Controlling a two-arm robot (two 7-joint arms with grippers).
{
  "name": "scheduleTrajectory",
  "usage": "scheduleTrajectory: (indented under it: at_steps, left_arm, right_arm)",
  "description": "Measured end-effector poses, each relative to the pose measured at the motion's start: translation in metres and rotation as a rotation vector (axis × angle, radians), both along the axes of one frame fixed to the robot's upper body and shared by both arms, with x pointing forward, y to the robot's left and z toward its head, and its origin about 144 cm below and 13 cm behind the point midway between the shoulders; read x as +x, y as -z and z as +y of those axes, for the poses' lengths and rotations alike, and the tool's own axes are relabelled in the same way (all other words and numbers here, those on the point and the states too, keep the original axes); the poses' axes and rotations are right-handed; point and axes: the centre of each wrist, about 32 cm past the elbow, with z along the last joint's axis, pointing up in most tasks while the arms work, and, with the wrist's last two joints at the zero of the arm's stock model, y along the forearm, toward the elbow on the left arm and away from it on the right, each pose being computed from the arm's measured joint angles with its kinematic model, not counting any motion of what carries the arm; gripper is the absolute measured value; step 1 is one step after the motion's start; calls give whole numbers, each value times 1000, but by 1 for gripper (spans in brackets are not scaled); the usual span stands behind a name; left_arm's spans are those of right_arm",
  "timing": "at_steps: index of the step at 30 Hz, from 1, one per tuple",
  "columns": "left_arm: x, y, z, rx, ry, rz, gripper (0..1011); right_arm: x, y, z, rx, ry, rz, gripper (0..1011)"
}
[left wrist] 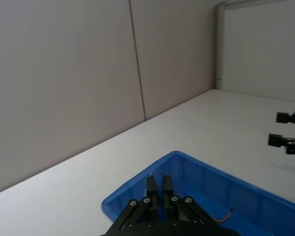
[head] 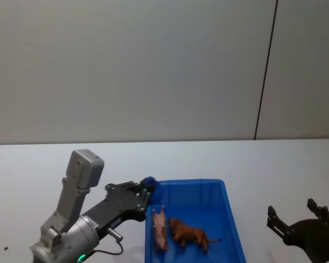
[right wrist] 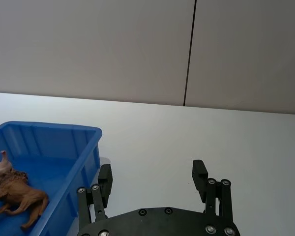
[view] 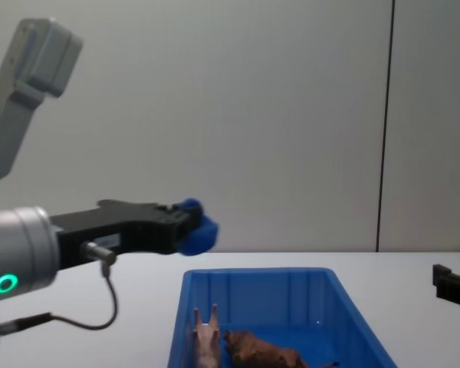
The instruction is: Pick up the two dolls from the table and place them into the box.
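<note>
Both dolls lie inside the blue box (head: 230, 219): the pale pink one (head: 160, 229) with long ears, and the shaggy brown one (head: 189, 234) to its right. The chest view shows the pink doll (view: 205, 337) and the brown doll (view: 262, 353) on the box floor. My left gripper (head: 148, 192) hovers over the box's far left corner. Its fingers (left wrist: 151, 187) are pressed together on a small blue round-topped object (view: 195, 226). My right gripper (head: 293, 211) stands open over the table (head: 263, 164) to the right of the box, holding nothing.
A white tabletop stretches around the box (right wrist: 86, 147), with a plain grey wall behind it. The left arm's grey body (head: 77, 219) and its cable (view: 107, 303) lie to the left of the box.
</note>
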Motion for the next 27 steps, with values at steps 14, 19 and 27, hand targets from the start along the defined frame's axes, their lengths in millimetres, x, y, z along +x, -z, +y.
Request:
scheduleTrajectory:
  at_steps: [14,19,27]
  left_arm:
    - [13,-6,-21,-42,154,0,58]
    - [15,-6,-23,-48,173,0,58]
    - [17,-8,-28,-55,201,0,56]
  right_arm:
    - [0,0,0,0,0,0,1001]
    - [0,0,0,0,0,0,1001]
    - [0,0,0,0,0,0,1001]
